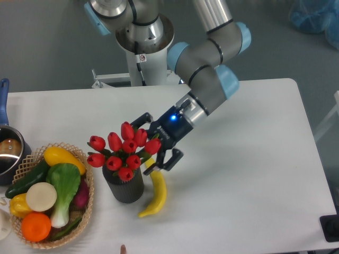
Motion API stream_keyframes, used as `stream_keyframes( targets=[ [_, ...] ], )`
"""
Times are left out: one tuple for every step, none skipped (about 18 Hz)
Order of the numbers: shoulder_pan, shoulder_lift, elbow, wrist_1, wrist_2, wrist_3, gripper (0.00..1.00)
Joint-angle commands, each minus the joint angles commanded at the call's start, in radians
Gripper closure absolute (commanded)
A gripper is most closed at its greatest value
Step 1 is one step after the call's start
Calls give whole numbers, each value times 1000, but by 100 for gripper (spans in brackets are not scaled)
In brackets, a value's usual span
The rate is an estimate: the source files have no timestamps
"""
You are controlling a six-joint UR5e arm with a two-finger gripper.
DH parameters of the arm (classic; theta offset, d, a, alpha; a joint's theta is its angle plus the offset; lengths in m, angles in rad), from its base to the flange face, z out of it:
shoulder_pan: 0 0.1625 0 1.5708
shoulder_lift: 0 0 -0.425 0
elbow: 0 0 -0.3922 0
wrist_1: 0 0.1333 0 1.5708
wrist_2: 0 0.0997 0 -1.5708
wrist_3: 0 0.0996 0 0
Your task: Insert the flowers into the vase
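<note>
White tabletop: we see the black two-finger gripper [151, 144] spread, released beside the red tulip bunch [122, 151], which sits in the dark ribbed vase [126, 188] just below-left, apparently placed.

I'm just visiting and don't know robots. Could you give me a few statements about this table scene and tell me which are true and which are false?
1. The flowers are red tulips standing in the vase. True.
2. The vase is white and tall. False: it is dark and short.
3. A banana lies on the table just right of the vase. True.
4. The gripper is far from the flowers, at the table's right edge. False: it is right beside the blooms, fingers spread.
5. The wicker basket of vegetables sits left of the vase. True.
6. The basket holds only an orange. False: it also holds other produce.
</note>
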Motion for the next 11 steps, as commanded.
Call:
stream_keyframes(
  targets=[
    [17,11,3,0,44,2,0],
    [37,25,9,0,93,2,0],
    [61,32,20,3,144,3,0],
    [78,35,50,-1,192,-3,0],
    [91,34,78,-5,229,-5,0],
    [107,34,87,-5,265,-11,0],
    [126,37,91,-2,299,-17,0],
    [132,49,91,-2,339,-20,0],
    [144,66,87,-3,383,-18,0],
    [161,77,86,-2,445,-9,0],
    [175,81,87,-2,486,-3,0]
  ],
)
